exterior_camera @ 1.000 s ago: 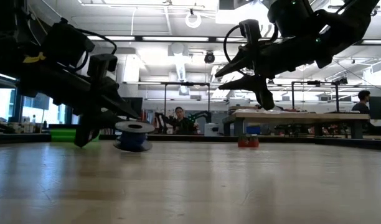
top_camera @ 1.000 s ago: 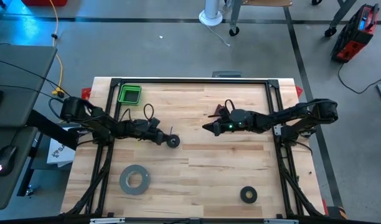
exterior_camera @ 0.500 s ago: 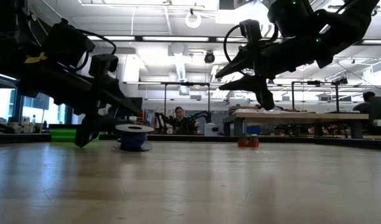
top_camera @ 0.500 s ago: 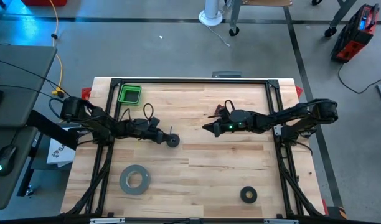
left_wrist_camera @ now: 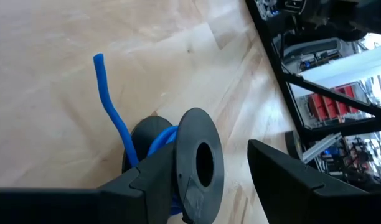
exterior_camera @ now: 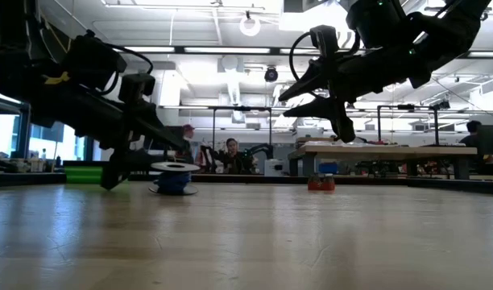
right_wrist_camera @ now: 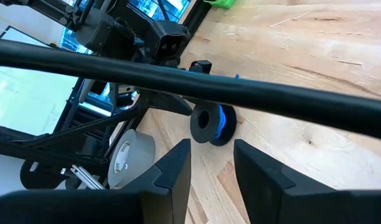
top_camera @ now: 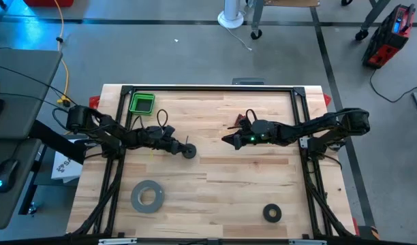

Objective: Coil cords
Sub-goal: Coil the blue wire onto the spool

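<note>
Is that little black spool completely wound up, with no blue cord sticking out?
No. In the left wrist view a loose end of the blue cord stands up free from the black spool on the table.

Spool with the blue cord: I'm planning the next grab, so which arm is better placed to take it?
Left. The left gripper sits open right at the spool on the table, its fingers either side. The right gripper hangs raised above the table, apart from the spool, fingers open.
</note>
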`<control>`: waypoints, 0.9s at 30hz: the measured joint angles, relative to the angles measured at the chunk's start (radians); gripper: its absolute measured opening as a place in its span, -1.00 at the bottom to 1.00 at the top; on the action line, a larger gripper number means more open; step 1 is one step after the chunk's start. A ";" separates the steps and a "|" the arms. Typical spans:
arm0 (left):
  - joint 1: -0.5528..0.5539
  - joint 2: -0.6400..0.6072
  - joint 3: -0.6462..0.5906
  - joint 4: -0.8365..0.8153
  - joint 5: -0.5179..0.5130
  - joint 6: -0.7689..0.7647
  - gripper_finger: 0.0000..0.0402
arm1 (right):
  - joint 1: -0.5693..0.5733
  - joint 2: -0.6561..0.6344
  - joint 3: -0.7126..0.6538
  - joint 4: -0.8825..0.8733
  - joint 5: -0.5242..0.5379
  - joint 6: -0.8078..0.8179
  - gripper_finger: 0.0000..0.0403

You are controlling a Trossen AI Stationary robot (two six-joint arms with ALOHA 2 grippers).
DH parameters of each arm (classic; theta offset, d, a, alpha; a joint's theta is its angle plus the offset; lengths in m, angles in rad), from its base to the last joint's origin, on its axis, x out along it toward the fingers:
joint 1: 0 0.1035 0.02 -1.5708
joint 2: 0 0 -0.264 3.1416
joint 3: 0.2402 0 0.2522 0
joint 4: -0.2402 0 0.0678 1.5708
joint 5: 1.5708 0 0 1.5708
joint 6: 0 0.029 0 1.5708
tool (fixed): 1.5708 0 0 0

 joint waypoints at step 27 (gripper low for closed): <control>0.100 -0.065 0.432 -0.829 0.138 0.481 -0.09 | 0.000 0.000 0.000 -0.007 -0.003 -0.008 -0.43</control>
